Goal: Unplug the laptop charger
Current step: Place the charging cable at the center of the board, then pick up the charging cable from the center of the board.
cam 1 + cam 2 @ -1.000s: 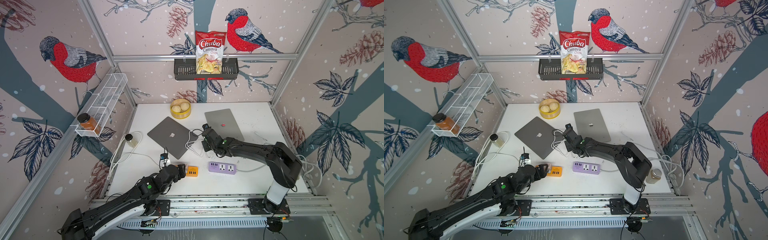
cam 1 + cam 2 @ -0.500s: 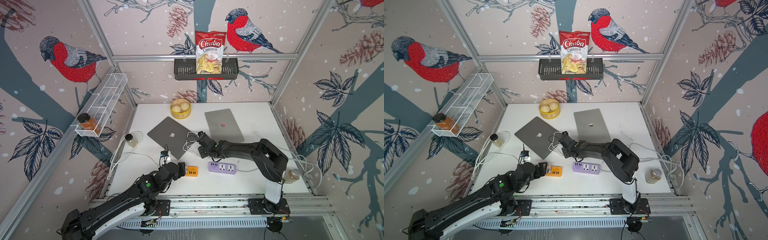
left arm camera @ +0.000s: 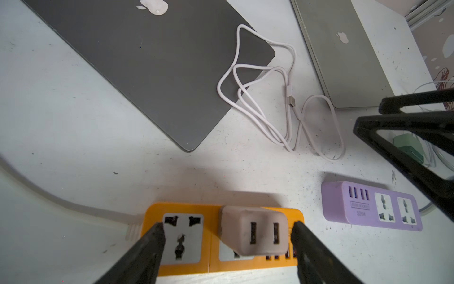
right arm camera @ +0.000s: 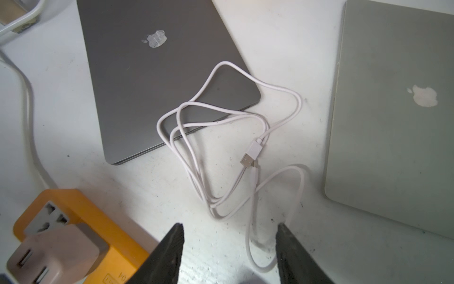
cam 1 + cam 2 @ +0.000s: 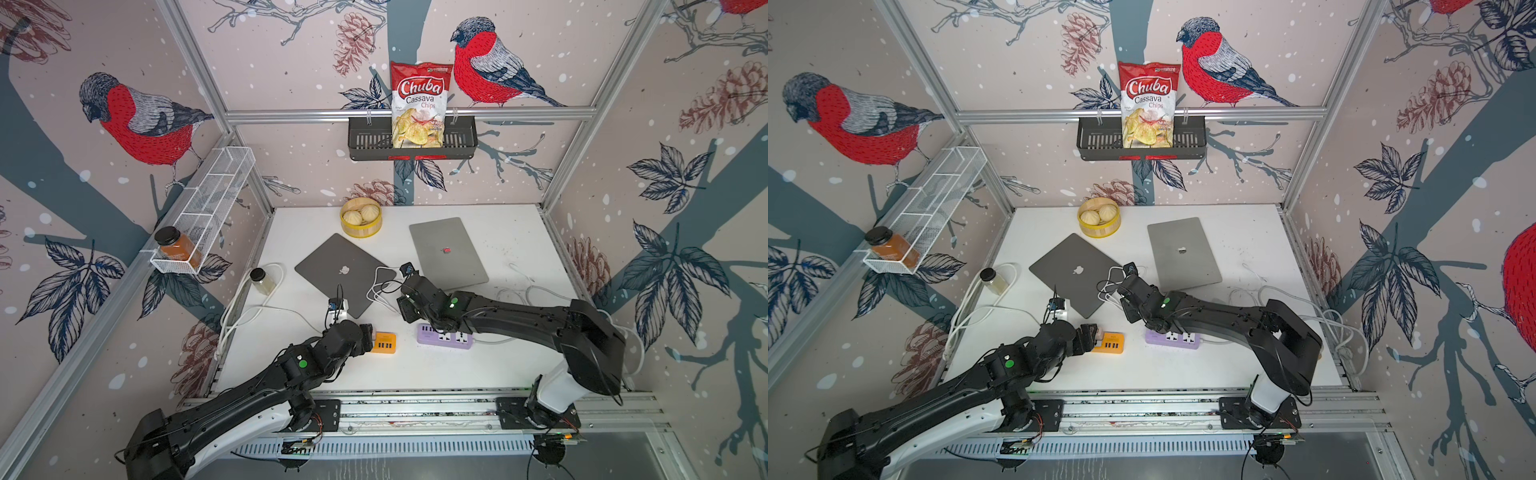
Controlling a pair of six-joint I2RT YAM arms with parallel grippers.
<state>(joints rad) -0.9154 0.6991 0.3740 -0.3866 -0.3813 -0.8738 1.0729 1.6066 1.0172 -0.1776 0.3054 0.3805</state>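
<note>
Left tool (image 3: pixel 227 227) spread around charger (image 3: pixel 254 231) | steamer (image 5: pixel 360 232): two buns (image 5: pixel 352 217) | basket (image 5: pixel 370 141): chips bag (image 5: pixel 419 104)

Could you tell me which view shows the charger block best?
Left wrist: the charger block is large, both ports facing the camera. Right wrist shows it cropped at the edge; both top views show a sliver.

Bird-patterned walls (image 5: pixel 291 62) and aluminium posts (image 5: pixel 189 62) enclose a white tabletop (image 5: pixel 436 374).

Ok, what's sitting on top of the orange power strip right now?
A white two-port charger block is plugged into one socket of the orange power strip; the neighbouring socket is empty. The block hides most of its socket and its prongs.
</note>
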